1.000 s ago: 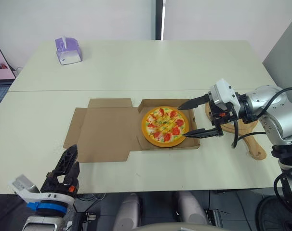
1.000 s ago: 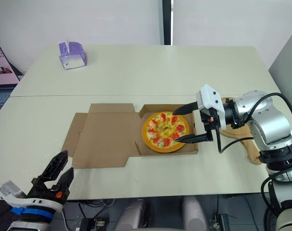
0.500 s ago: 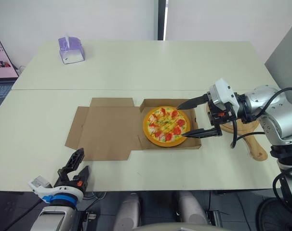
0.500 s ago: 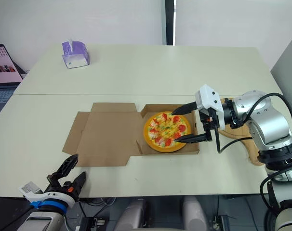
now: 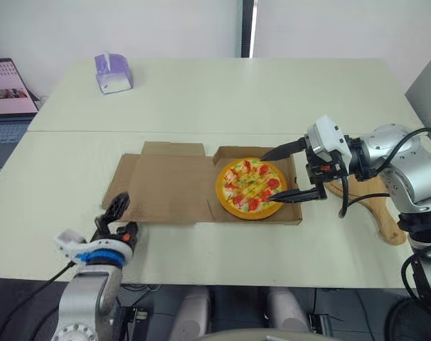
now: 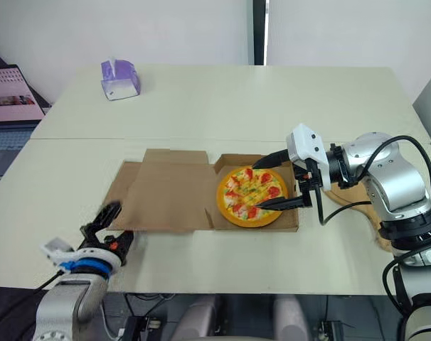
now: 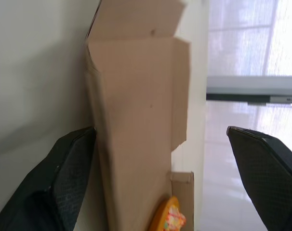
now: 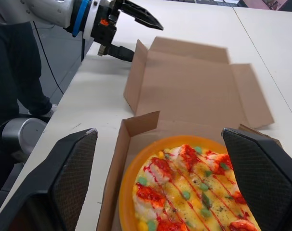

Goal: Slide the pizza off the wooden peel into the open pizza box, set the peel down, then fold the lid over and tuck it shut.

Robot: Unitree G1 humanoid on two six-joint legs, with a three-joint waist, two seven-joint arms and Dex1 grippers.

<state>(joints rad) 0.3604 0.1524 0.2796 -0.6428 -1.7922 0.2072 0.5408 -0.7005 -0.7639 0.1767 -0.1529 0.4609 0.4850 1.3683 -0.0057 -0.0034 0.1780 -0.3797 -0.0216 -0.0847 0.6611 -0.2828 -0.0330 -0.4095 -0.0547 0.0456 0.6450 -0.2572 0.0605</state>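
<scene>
Pale table (image 5: 201,92) carries the open box (image 5: 290,217), its lid (image 5: 169,188) lying flat. Pizza (image 5: 251,187) sits inside the box. Right gripper (image 5: 270,177), fingers spread, straddles the pizza's right side. Peel (image 5: 368,190) lies right of the box. Left gripper (image 5: 120,217), fingers spread, sits at the lid's outer flap.

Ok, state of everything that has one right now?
pizza box: open, lid laid out on table.
pizza: inside the box base.
wooden peel: lying on table, empty.
left gripper: jaws open, at the lid's outer flap.
right gripper: jaws open, spread above the pizza.
laptop: screen lit.
</scene>
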